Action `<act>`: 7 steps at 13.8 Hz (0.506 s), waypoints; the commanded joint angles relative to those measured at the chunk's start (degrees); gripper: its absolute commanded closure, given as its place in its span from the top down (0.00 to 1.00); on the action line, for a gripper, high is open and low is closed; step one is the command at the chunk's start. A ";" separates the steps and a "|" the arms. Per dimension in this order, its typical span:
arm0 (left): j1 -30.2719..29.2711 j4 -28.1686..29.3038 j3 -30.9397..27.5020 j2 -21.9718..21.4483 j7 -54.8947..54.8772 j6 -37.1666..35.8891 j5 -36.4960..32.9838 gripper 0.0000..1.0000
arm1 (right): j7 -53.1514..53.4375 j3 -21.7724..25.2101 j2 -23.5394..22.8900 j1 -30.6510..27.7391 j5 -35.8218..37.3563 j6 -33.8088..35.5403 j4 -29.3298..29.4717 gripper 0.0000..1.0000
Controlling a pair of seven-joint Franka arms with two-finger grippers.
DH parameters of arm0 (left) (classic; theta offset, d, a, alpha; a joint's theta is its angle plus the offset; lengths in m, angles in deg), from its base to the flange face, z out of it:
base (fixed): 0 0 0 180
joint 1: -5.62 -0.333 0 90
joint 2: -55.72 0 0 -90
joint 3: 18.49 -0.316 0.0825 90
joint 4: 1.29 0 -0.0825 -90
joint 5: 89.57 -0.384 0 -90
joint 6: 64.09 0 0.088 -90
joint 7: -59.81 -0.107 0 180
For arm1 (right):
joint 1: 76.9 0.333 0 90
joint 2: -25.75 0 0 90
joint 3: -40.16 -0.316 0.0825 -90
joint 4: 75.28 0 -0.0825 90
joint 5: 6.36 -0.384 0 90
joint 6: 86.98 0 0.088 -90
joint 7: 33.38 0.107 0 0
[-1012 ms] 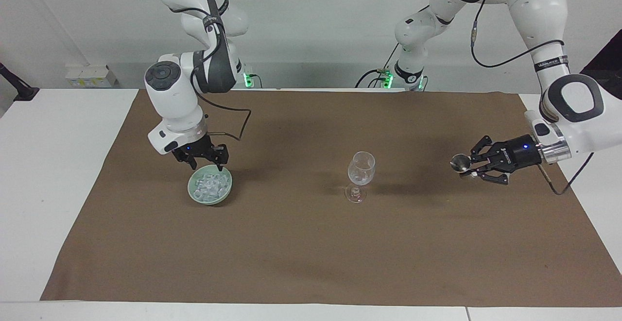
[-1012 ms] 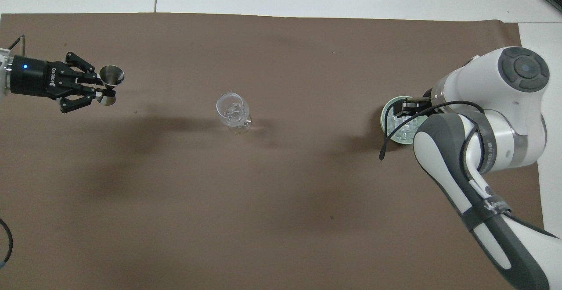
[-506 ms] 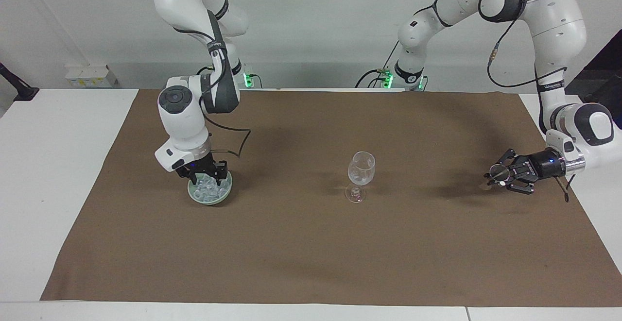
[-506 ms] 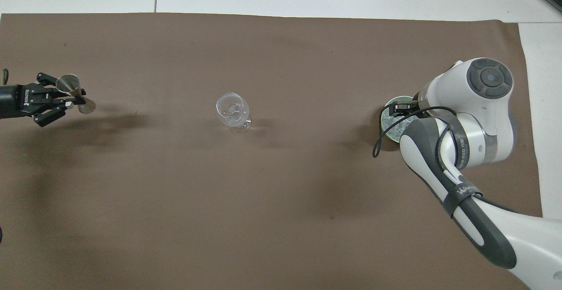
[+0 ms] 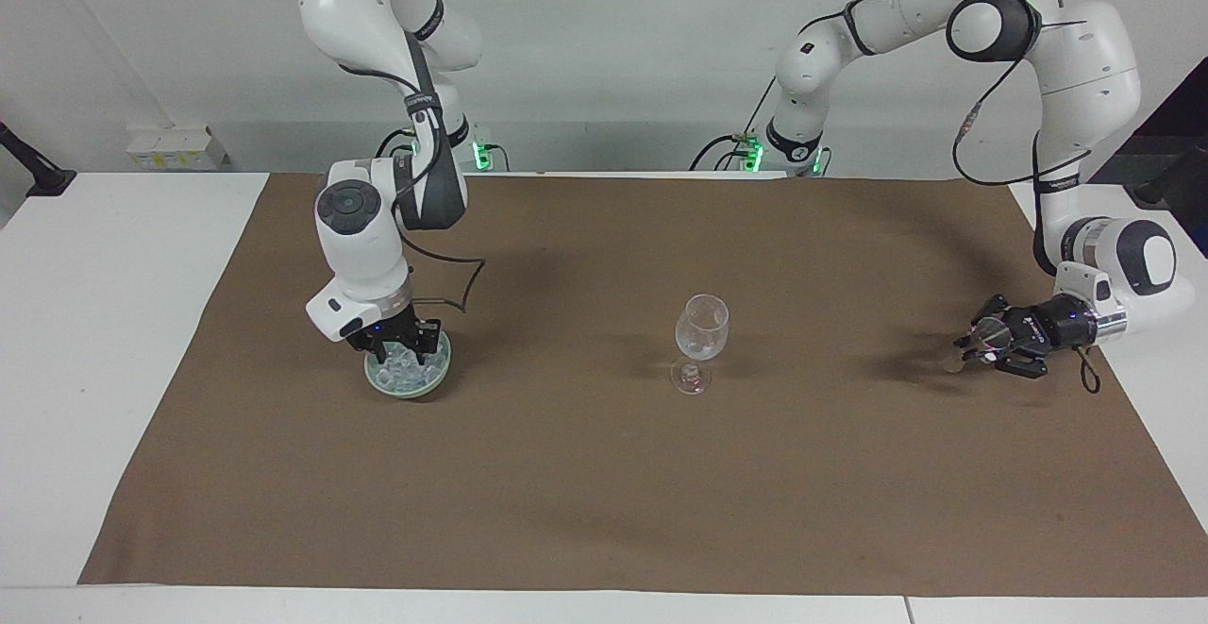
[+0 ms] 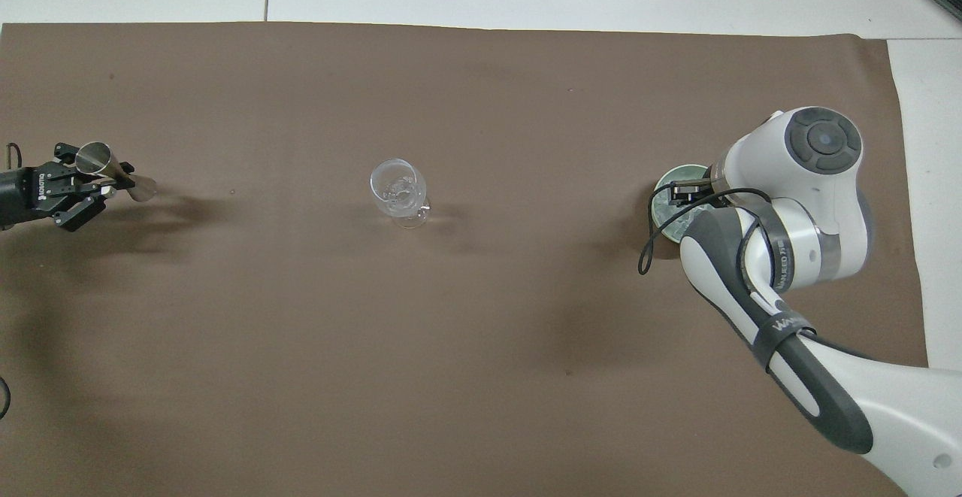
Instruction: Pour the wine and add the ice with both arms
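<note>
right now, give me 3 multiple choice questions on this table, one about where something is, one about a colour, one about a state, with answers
1. Where is the right gripper?
A. down in the pale green bowl
B. over the stemmed glass
C. on the white tabletop

2. What colour is the cloth under everything?
A. blue
B. brown
C. red

3. What is the left gripper doing?
A. hanging empty
B. gripping the glass
C. holding a small metal jigger

Answers:
1 A, its fingers sit among the ice.
2 B, a brown cloth spans the table in both views.
3 C, the metal cup shows between its fingers, low over the cloth at the left arm's end.
</note>
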 commanded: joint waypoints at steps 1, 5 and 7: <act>0.59 -0.87 -0.92 0.72 -2.47 -0.78 0.86 0.00 | 1.35 -0.42 0.81 -0.23 1.51 -0.65 -1.21 0.55; 1.82 -0.08 -1.18 0.80 -8.43 1.06 0.68 0.00 | 2.58 -0.42 0.72 -0.14 1.51 -0.83 -0.68 0.23; 1.91 -0.17 -1.18 0.80 -8.54 1.33 0.42 0.00 | 2.84 -0.50 0.90 -0.14 1.51 -0.65 -0.60 0.04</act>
